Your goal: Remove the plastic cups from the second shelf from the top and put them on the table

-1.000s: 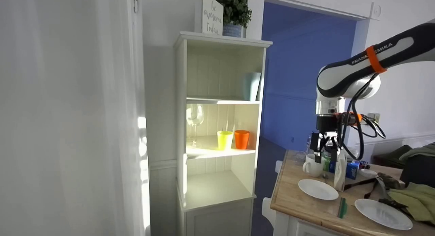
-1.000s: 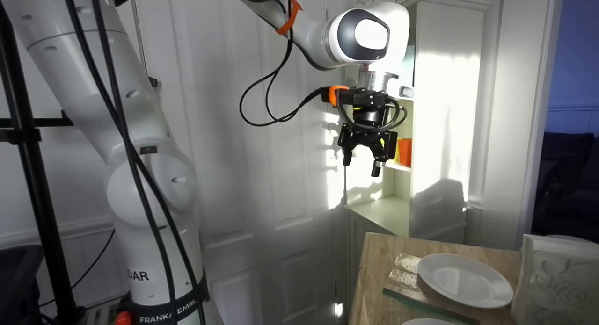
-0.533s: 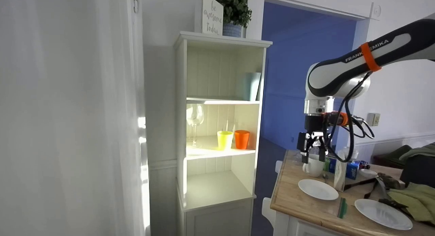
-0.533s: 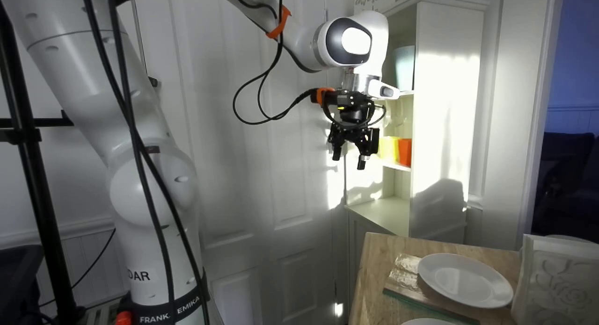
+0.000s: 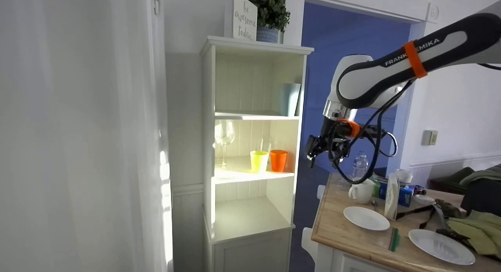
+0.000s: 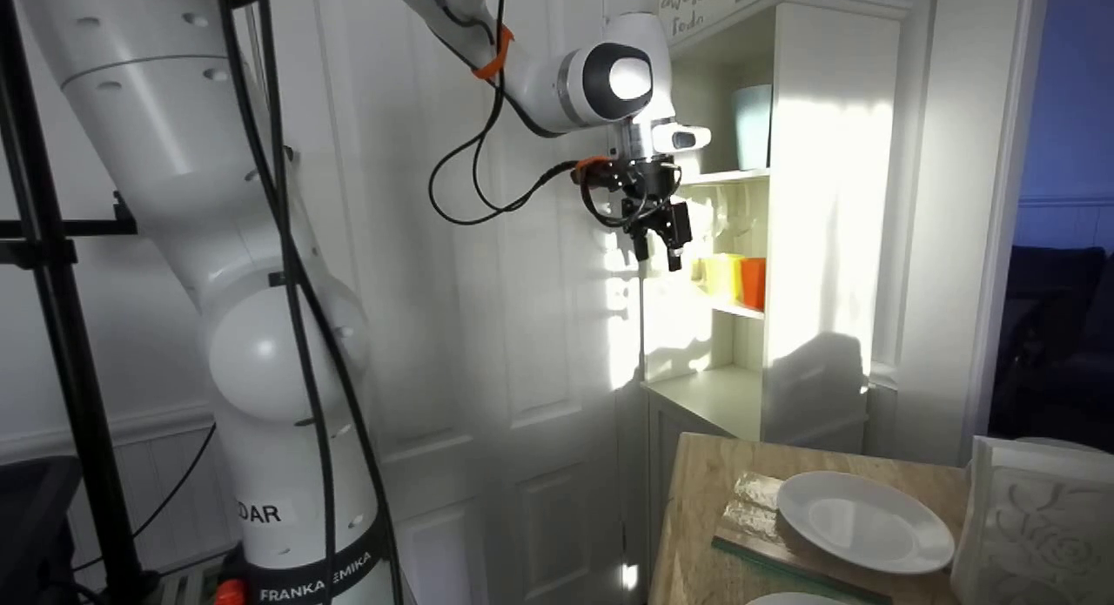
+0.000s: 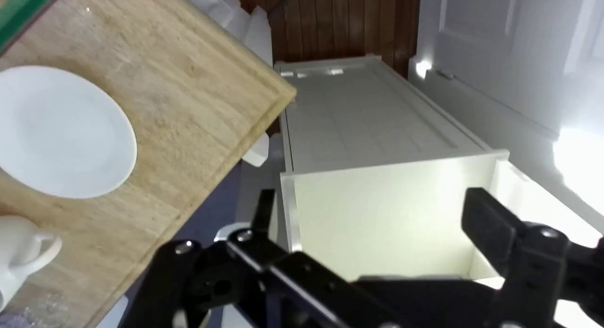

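The yellow cup [image 5: 259,161] and the orange cup [image 5: 278,161] stand upright side by side on the second shelf [image 5: 254,179] of the white cabinet. In an exterior view the yellow cup [image 6: 722,277] and orange cup [image 6: 754,283] sit near the cabinet's side wall. My gripper [image 6: 659,252] is open and empty, in the air outside the cabinet front, apart from the cups. In the wrist view its fingers [image 7: 373,205] are wide apart, with the cabinet's lower compartment behind them. The cups are out of the wrist view. The wood-topped table [image 5: 332,221] also shows in the wrist view [image 7: 188,96].
A clear wine glass [image 5: 224,135] stands on the cups' shelf, at the opposite end. A teal object [image 5: 289,99] is on the level above. The cabinet's side wall [image 6: 827,205] flanks the orange cup. Plates [image 5: 366,218] and a white mug [image 5: 361,190] are on the table.
The arm has moved toward the cabinet and the gripper has risen. The gripper has tilted from pointing straight down toward the cabinet. The cups have not moved.
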Action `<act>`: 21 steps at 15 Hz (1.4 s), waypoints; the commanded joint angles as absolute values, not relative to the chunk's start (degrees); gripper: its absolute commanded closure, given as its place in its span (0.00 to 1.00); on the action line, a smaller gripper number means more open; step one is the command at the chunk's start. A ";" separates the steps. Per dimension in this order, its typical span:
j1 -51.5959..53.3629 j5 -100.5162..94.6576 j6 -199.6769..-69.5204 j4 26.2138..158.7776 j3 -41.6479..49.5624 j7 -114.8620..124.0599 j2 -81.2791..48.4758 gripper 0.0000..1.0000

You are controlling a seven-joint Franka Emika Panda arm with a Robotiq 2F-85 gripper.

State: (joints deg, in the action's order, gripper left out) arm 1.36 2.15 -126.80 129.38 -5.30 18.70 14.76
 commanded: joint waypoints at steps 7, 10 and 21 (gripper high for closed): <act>0.01 -22.56 -147.35 125.21 -9.93 33.25 5.76 0.00; 0.17 -26.91 -154.26 124.66 -9.09 35.69 3.46 0.00; 0.34 -29.35 -159.84 123.44 -8.80 39.56 1.44 0.00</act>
State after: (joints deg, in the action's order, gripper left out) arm 0.34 -29.35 -159.84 123.44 -8.80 39.56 1.44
